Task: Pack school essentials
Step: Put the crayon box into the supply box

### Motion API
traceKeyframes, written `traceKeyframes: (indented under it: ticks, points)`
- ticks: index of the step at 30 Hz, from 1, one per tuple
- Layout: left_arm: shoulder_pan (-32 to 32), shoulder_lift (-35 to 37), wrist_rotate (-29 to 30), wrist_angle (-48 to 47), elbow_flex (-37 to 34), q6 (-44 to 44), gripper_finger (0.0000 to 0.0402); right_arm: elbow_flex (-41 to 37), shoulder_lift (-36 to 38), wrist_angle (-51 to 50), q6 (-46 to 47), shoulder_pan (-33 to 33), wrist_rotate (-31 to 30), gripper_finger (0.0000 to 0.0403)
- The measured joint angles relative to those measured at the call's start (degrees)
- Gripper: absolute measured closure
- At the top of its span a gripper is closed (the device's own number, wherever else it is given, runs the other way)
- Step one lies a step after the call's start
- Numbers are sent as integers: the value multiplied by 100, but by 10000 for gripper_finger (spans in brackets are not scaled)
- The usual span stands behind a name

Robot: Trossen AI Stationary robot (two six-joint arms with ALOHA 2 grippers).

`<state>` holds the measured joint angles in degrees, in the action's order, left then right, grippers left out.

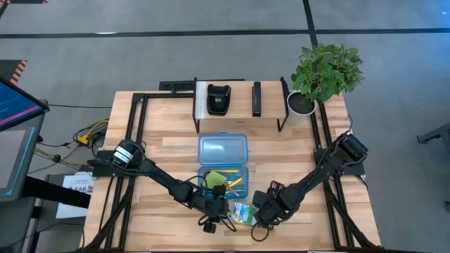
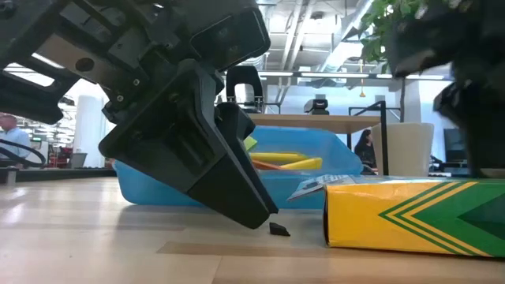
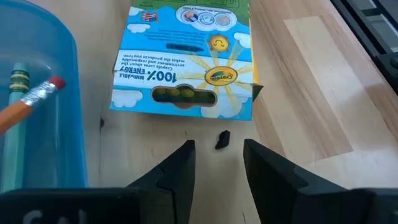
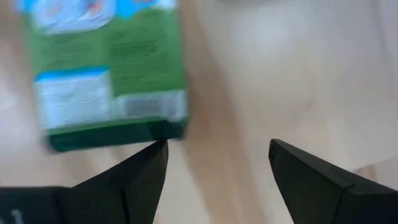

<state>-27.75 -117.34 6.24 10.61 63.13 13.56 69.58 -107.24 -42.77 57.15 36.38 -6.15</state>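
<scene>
The yellow-green crayon box [image 1: 242, 213] lies flat on the wood near the table's near edge; it also shows in the left wrist view [image 3: 183, 62] and the low view [image 2: 414, 214]. My left gripper [image 3: 217, 163] is open, low over the table, just left of the box [image 1: 214, 211]. My right gripper [image 4: 217, 163] is open on the box's right side [image 1: 264, 211], and one fingertip stands close to the box's green end [image 4: 109, 81]. The open blue case [image 1: 223, 176] holds an orange pencil [image 3: 31, 99], a teal pencil [image 3: 18, 124] and a green pad [image 1: 215, 180].
A small black scrap [image 3: 222, 139] lies on the wood between my left fingers and the crayon box. The case's lid [image 1: 223, 149] lies open toward the far side. A rack with black devices [image 1: 219, 98] and a potted plant [image 1: 325, 70] stand at the far edge.
</scene>
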Motion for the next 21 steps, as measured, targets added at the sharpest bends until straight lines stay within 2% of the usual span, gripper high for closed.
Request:
traceKeyframes:
  ticks: [7,13,17,21]
  points:
    - [-51,-4,54,-756,477,-99,278,240,4,-537,-178,-62,-43,101]
    - [-217,-9,294,-1304,912,-260,278,252,11,-552,-231,-133,-37,101]
    - [-369,-9,335,-1311,1082,-420,278,256,53,-552,-266,-129,-38,101]
    - [-545,-9,454,-736,1089,-852,278,258,72,-562,-442,-180,-228,101]
